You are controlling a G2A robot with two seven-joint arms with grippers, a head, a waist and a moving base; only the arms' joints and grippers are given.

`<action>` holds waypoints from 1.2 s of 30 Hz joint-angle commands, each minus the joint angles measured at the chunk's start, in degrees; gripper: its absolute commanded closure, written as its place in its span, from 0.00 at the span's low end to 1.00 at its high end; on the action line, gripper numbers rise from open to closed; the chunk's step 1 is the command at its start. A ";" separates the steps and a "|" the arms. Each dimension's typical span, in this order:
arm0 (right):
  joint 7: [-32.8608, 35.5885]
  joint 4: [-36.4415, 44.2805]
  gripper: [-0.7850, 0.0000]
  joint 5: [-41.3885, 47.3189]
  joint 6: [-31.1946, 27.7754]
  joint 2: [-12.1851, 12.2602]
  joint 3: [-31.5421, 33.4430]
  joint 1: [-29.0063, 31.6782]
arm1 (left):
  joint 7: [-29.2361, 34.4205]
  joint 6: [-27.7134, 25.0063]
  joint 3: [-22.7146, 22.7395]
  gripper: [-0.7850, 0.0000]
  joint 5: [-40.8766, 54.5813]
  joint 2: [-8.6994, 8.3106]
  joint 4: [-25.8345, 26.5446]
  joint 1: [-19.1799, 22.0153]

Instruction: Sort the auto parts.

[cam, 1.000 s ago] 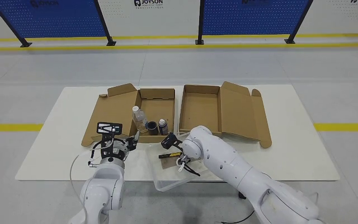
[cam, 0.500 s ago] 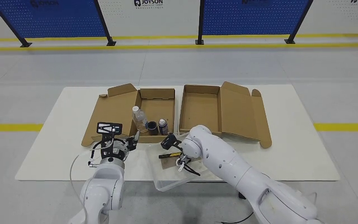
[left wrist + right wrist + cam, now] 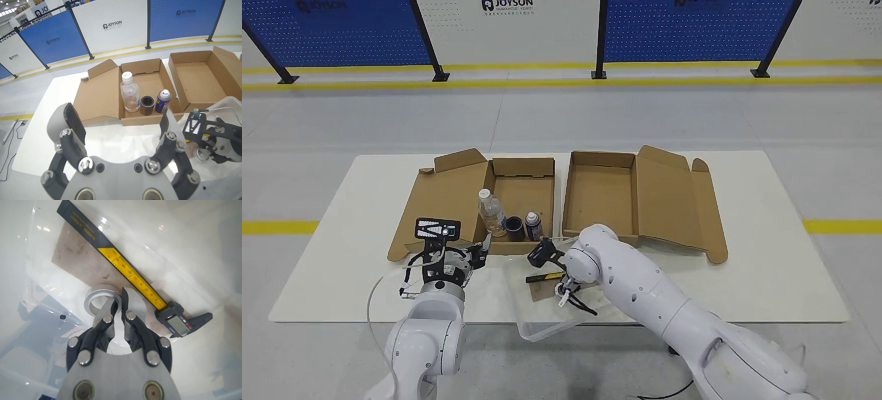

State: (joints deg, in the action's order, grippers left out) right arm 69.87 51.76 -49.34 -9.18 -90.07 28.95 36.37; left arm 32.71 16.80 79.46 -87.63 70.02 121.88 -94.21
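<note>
The left claw [image 3: 117, 113] has pale grey fingers lined with black ribbed pads [image 3: 74, 121], black link bars and silver slotted screws on a grey plate; the right claw [image 3: 119, 300] has matching black links and round silver bolts; the arms [image 3: 642, 290] are smooth glossy white shells.
</note>
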 commanded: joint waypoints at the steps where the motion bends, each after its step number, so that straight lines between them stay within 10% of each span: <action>1: 0.34 0.98 1.00 -0.32 0.26 0.21 0.48 0.07 | 0.00 0.00 0.00 0.00 0.00 0.00 0.00 0.00; 23: 0.70 33.83 1.00 2.19 5.53 9.71 25.65 18.42 | 0.00 0.00 0.00 0.00 0.00 0.00 0.00 0.00; 36: -5.65 36.14 1.00 17.82 -1.50 12.03 35.61 27.32 | 0.00 0.00 0.00 0.00 0.00 0.00 0.00 0.00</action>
State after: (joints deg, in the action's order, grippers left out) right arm 64.21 87.91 -31.36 -10.65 -78.12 64.58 63.71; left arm 32.71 16.80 79.46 -87.63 70.02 121.88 -94.21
